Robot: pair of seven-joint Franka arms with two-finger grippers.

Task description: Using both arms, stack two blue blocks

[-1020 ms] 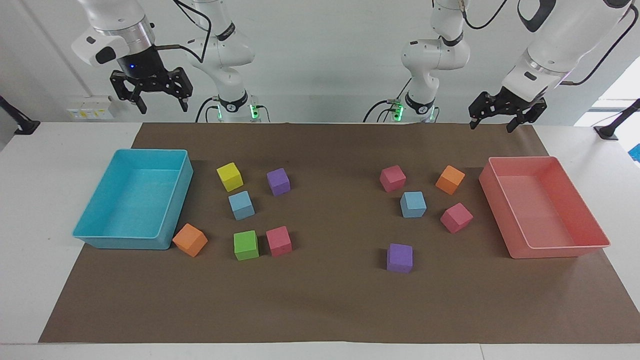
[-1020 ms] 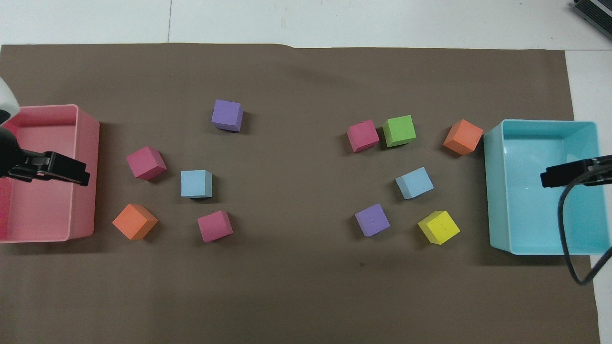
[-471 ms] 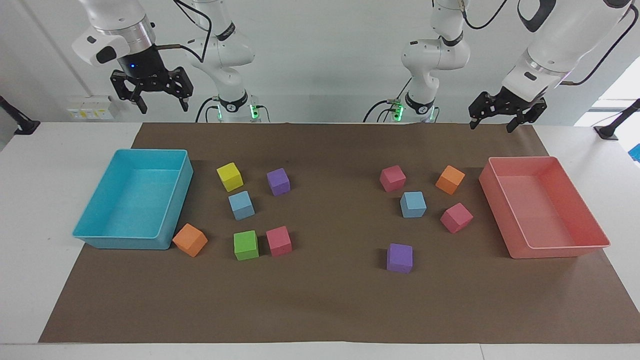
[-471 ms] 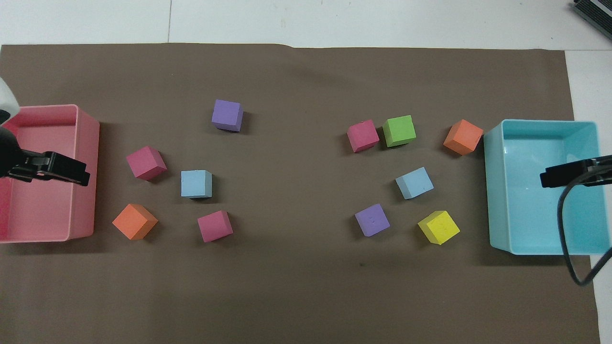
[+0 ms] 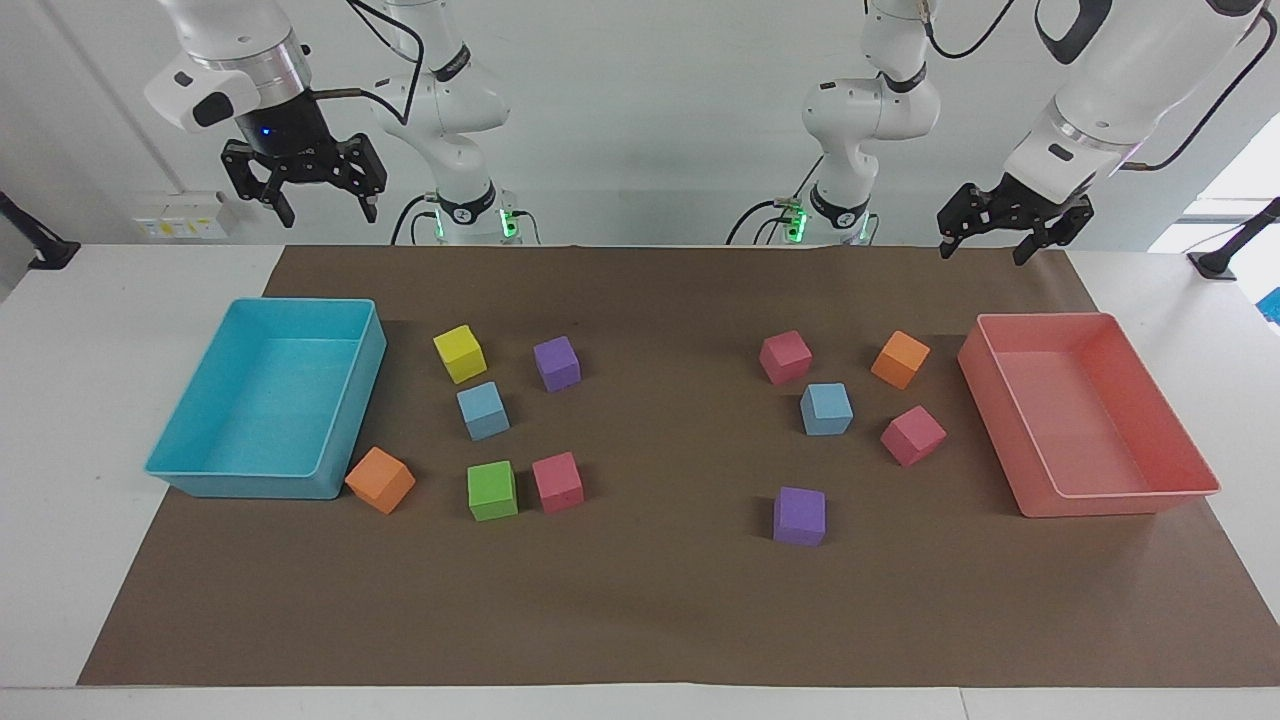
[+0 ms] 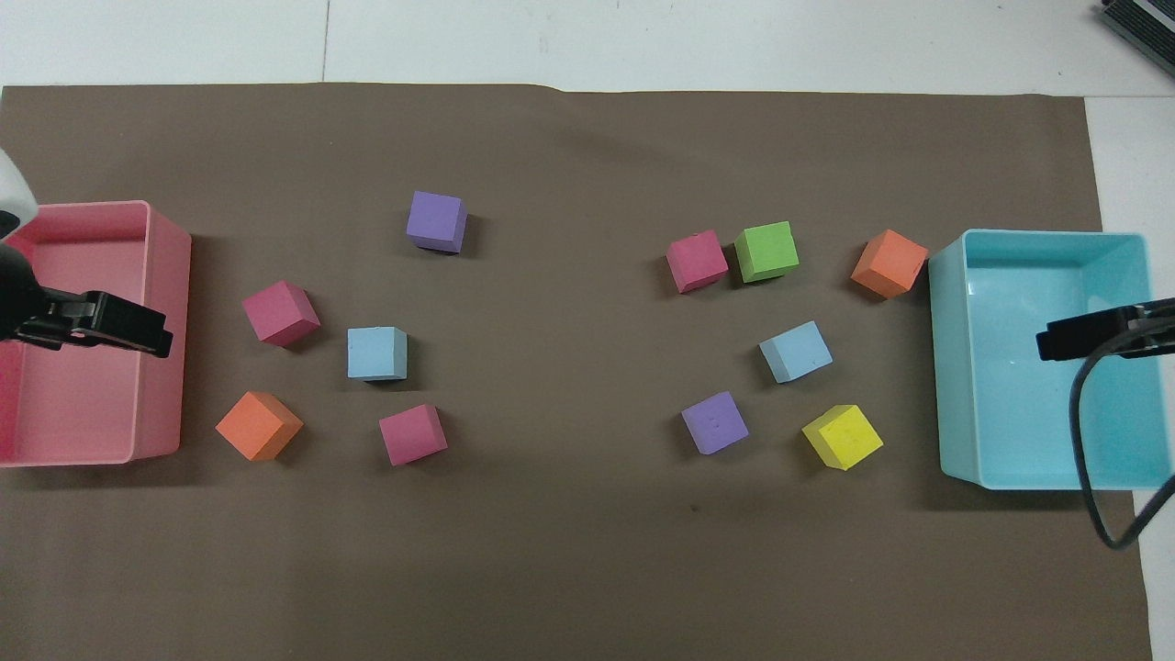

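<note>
Two light blue blocks lie apart on the brown mat. One (image 5: pixel 483 410) (image 6: pixel 795 351) sits among the cubes toward the right arm's end. The other (image 5: pixel 826 408) (image 6: pixel 377 352) sits among the cubes toward the left arm's end. My right gripper (image 5: pixel 326 208) (image 6: pixel 1083 335) is open and empty, held high over the turquoise tray (image 5: pixel 170 462). My left gripper (image 5: pixel 985 248) (image 6: pixel 128 329) is open and empty, held high over the pink tray (image 5: pixel 1120 505). Neither gripper touches a block.
Around the first blue block lie a yellow cube (image 5: pixel 459 353), purple cube (image 5: pixel 556 362), green cube (image 5: pixel 492 490), pink cube (image 5: pixel 557 482) and orange cube (image 5: pixel 380 480). Around the second lie two pink cubes (image 5: pixel 785 357) (image 5: pixel 912 435), an orange cube (image 5: pixel 900 359) and a purple cube (image 5: pixel 799 516).
My right gripper has not moved. The left gripper and all the blocks have stayed where they were.
</note>
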